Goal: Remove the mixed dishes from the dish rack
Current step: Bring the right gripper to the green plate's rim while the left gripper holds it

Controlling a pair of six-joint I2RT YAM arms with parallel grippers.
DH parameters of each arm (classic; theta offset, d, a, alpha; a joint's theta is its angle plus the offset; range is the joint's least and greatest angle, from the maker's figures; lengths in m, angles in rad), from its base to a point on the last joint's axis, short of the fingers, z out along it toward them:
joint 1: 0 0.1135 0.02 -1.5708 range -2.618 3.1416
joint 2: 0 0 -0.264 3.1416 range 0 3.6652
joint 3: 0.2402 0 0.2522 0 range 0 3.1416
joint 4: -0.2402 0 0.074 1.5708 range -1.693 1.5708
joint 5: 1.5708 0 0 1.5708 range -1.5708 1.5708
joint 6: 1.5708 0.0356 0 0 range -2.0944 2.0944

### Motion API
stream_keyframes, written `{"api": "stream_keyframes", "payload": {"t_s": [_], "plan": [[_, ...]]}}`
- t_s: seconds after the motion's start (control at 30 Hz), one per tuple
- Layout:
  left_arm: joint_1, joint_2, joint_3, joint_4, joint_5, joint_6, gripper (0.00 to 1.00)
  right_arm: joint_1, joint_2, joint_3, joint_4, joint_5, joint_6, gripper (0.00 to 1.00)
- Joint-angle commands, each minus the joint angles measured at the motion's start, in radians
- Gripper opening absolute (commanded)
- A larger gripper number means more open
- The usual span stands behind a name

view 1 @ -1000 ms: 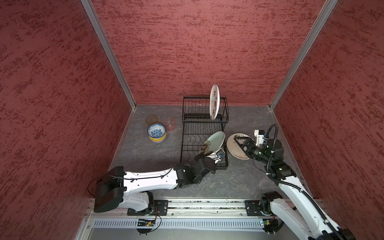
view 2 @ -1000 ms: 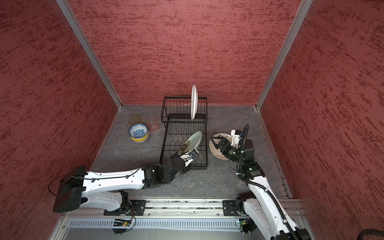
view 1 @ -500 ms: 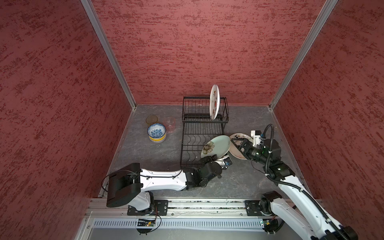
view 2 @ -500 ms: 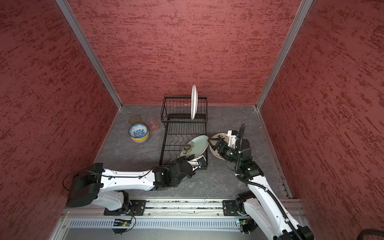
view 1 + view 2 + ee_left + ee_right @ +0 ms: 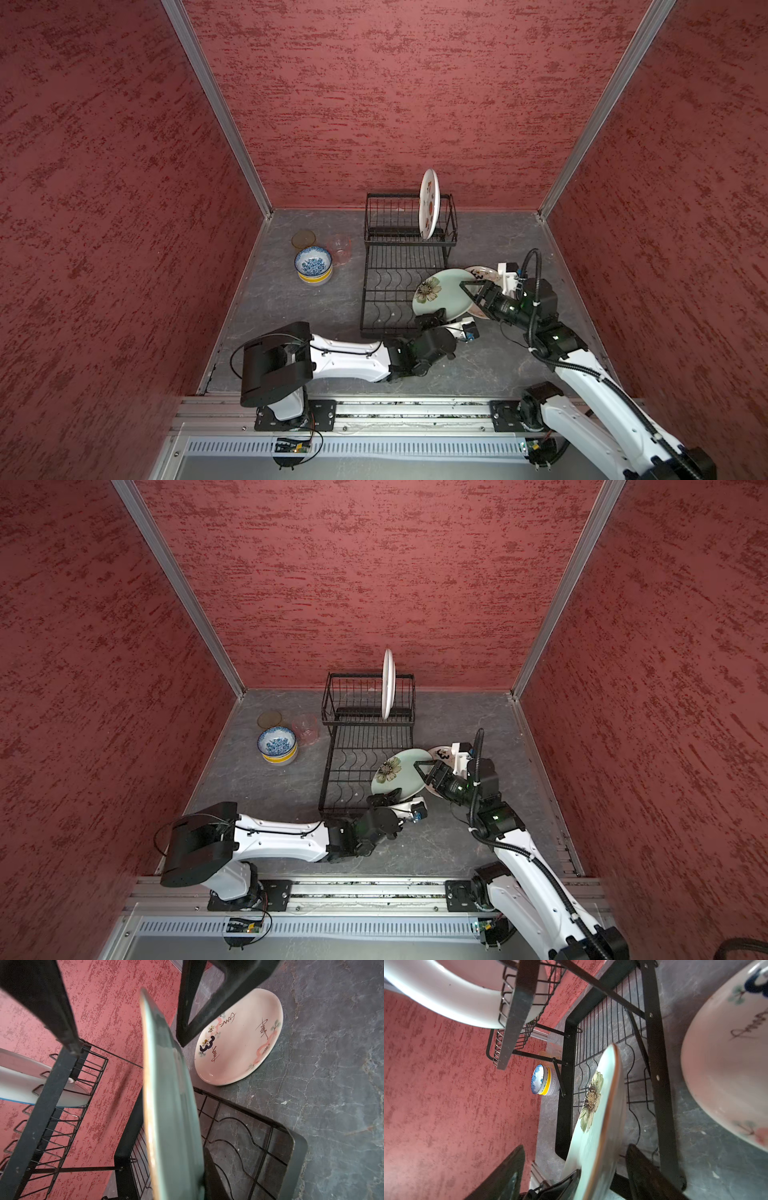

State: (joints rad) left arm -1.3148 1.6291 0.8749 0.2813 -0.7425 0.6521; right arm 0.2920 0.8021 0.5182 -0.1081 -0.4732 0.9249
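My left gripper [image 5: 436, 316] [image 5: 388, 796] is shut on the near rim of a pale green plate with a flower [image 5: 440, 291] [image 5: 399, 771] [image 5: 170, 1105] [image 5: 596, 1126]. It holds the plate tilted over the front right corner of the black dish rack [image 5: 399, 266] [image 5: 365, 742]. My right gripper [image 5: 467, 291] [image 5: 422, 769] [image 5: 575, 1174] is open and straddles the plate's right rim, with gaps on both sides. A white plate with red slices [image 5: 429, 203] [image 5: 387, 683] stands upright in the rack's back tier.
A pinkish patterned plate [image 5: 484, 272] [image 5: 442, 754] [image 5: 239, 1039] lies flat on the table right of the rack, partly under the held plate. Left of the rack stand stacked bowls [image 5: 313, 266] [image 5: 277, 746], an amber glass [image 5: 303, 239] and a pinkish glass [image 5: 340, 248]. Red walls close in on three sides.
My left gripper has carried the flower plate from the rack's front tier rightward and tilted it flatter. My right gripper has moved in around its rim, and its jaws have narrowed.
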Motion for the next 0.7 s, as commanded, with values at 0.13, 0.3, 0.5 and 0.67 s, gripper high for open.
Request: {"api": "stream_keyframes", "payload": {"t_s": [0.13,0.3,0.5,0.67], "plan": [[-0.004,-0.004,0.061,0.162,-0.042,0.038,0.0,0.01,0.064,0.031,0.006,-0.034,-0.011,0.61],[-0.004,0.007,0.062,0.165,-0.046,0.043,0.0,0.012,0.085,0.045,0.006,-0.045,-0.022,0.44],[-0.001,0.014,0.058,0.164,-0.044,0.035,0.0,0.012,0.086,0.061,0.001,-0.043,-0.024,0.28],[-0.001,0.018,0.056,0.17,-0.046,0.04,0.0,0.011,0.095,0.062,0.002,-0.041,-0.029,0.07]]}}
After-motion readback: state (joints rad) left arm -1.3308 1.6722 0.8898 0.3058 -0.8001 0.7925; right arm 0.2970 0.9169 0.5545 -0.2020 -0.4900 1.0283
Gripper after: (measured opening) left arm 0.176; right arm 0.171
